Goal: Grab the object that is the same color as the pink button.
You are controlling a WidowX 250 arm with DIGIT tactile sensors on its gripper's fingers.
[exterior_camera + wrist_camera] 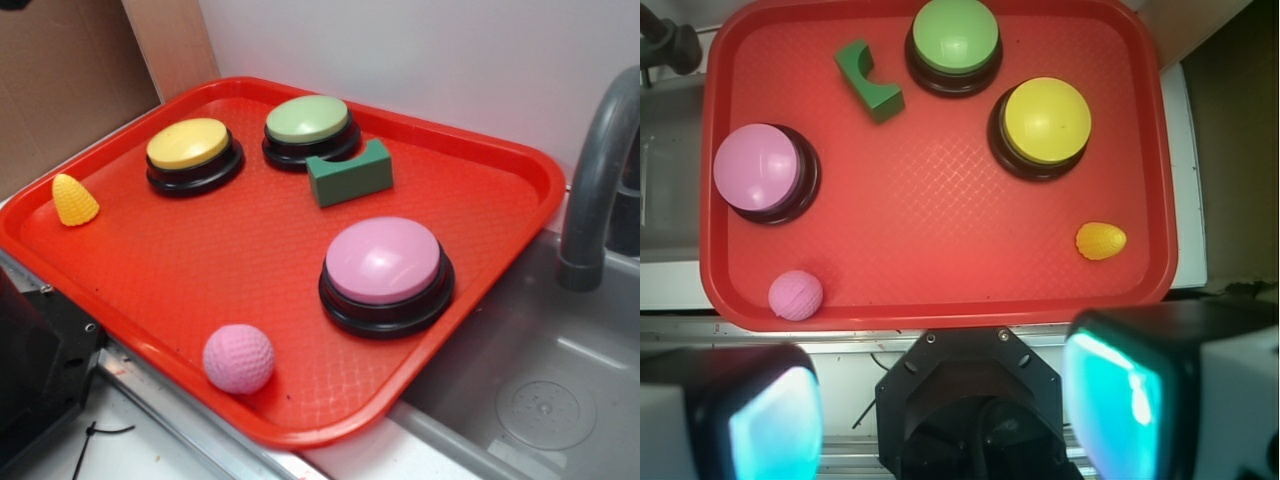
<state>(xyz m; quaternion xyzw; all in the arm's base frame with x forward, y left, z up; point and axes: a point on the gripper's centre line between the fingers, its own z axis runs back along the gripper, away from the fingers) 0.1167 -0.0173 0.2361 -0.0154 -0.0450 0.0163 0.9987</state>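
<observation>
The small pink dimpled ball (239,358) (796,295) rests near the front edge of the red tray (250,270) (940,200). The large pink button (385,272) (762,172) on its black base sits just behind and to the right of the ball in the exterior view. In the wrist view my gripper (945,420) hangs high above the robot base, off the tray's near edge. It is open, with nothing between its teal pads (1115,400). The gripper itself does not show in the exterior view.
On the tray also stand a yellow button (193,153) (1045,122), a green button (310,128) (955,40), a green block (349,173) (868,80) and a small yellow corn piece (74,199) (1101,240). A grey faucet (600,180) and sink (540,380) lie to the right.
</observation>
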